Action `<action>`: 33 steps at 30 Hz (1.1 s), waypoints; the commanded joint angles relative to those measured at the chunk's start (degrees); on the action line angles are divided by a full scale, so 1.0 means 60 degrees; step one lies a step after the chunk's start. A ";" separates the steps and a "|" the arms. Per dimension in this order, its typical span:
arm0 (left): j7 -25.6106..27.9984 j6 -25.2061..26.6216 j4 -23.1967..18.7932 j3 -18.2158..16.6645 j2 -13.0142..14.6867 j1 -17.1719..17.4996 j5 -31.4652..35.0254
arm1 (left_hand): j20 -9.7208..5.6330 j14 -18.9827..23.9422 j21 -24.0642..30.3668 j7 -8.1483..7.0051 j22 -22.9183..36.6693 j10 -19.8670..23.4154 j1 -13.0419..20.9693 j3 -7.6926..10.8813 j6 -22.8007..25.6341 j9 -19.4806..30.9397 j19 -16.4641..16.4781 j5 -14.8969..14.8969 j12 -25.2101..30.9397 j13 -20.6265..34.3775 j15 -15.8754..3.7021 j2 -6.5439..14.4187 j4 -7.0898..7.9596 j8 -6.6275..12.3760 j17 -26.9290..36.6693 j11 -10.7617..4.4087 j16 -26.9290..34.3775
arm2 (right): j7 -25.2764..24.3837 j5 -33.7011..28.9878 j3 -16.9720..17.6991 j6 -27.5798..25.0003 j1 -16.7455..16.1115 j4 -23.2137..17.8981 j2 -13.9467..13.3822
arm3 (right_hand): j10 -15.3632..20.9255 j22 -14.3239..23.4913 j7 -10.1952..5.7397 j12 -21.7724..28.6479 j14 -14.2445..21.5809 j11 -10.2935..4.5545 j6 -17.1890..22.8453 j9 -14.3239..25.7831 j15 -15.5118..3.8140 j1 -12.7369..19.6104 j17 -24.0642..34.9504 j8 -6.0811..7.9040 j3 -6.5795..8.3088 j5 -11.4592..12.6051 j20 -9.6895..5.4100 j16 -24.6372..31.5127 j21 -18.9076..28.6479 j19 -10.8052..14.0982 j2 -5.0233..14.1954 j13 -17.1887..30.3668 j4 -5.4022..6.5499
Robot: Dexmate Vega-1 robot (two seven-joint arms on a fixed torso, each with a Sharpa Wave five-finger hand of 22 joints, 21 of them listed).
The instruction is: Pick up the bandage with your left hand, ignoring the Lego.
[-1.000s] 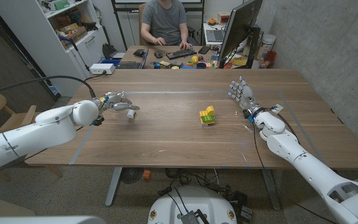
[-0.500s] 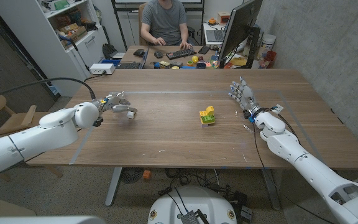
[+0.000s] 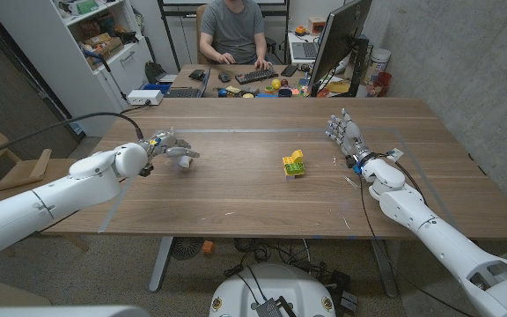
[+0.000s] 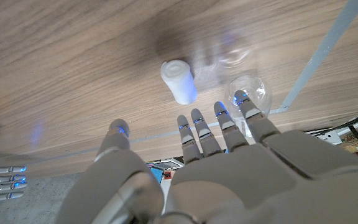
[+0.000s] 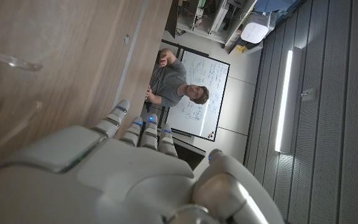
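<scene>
Reaching w/ left hand (image 3: pixel 167 147) fingers spread, holding nothing; risk: fingertips nudge the bandage (image 4: pixel 178 81) and it rolls off, being a small white roll; it lies at upper centre of wrist frame, just beyond fingertips, not touching; Lego (image 3: pixel 294 164) mid-frame, well apart.

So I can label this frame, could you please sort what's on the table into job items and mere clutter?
Job:
- bandage, a white roll lying on the table
- left hand, open above it

Lying about:
- Lego, mid-table
- right hand, open, holding nothing
</scene>
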 commanded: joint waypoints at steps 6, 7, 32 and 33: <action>-0.0401 -0.0347 0.0748 0.0547 -0.0665 -0.0521 0.0705 | -0.0053 0.0392 0.0087 -0.0120 0.0045 0.0346 0.0696 0.0236 0.0380 0.0063 0.0249 0.0171 0.0192 0.0159 -0.1226 0.0282 -0.0094 0.0270 0.0147 -0.0199 0.0149 | 0.0148 0.0031 -0.0036 0.0059 0.0288 0.0471 0.0171 | -0.0034 0.0039 0.0020 0.0084 -0.0072 -0.0046 0.0002 0.0019 -0.0162 0.0105 0.0022 0.0056 -0.0066 0.0089 -0.0029 0.0054 -0.0033 0.0090 0.0564 0.0019 -0.0025; -0.0364 -0.0380 0.0767 0.0545 -0.0684 -0.0512 0.0726 | -0.0089 0.0516 0.0096 -0.0128 0.0053 0.0500 0.0899 0.0323 0.0491 0.0082 0.0284 0.0206 0.0269 0.0205 -0.1260 0.0431 -0.0087 0.0354 0.0195 -0.0224 0.0191 | 0.0161 0.0031 -0.0035 0.0074 0.0302 0.0505 0.0179 | -0.0031 0.0039 0.0019 0.0085 -0.0067 -0.0050 0.0004 0.0019 -0.0165 0.0105 0.0022 0.0057 -0.0070 0.0090 -0.0028 0.0056 -0.0033 0.0092 0.0566 0.0019 -0.0025; 0.1063 -0.0641 0.0593 0.0240 -0.0872 0.0316 0.1364 | -0.0767 0.4919 0.3531 -0.0086 0.2251 0.2080 1.0719 -0.1552 0.1716 0.5266 0.2002 -0.0858 0.5170 0.6894 -0.1853 0.2845 -0.0035 0.5876 0.6403 -0.0211 0.3749 | 0.0131 0.0220 0.0130 0.0012 0.0168 0.0420 0.0097 | -0.0055 0.0036 0.0022 0.0089 -0.0084 -0.0048 -0.0001 0.0017 -0.0167 0.0116 0.0017 0.0065 -0.0150 0.0099 0.0042 0.0059 -0.0054 0.0162 0.0604 0.0018 -0.0029; 0.1075 -0.0636 0.0561 0.0208 -0.0857 0.0359 0.1338 | -0.0767 0.5000 0.3670 -0.0091 0.2315 0.2091 1.0735 -0.1616 0.1770 0.5409 0.2082 -0.0857 0.5163 0.6872 -0.1855 0.2831 -0.0038 0.5999 0.6331 -0.0221 0.3720 | 0.0126 0.0199 0.0132 0.0049 0.0156 0.0421 0.0089 | -0.0063 0.0036 0.0021 0.0086 -0.0085 -0.0047 -0.0004 0.0016 -0.0167 0.0117 0.0017 0.0065 -0.0153 0.0099 0.0043 0.0059 -0.0055 0.0164 0.0605 0.0018 -0.0029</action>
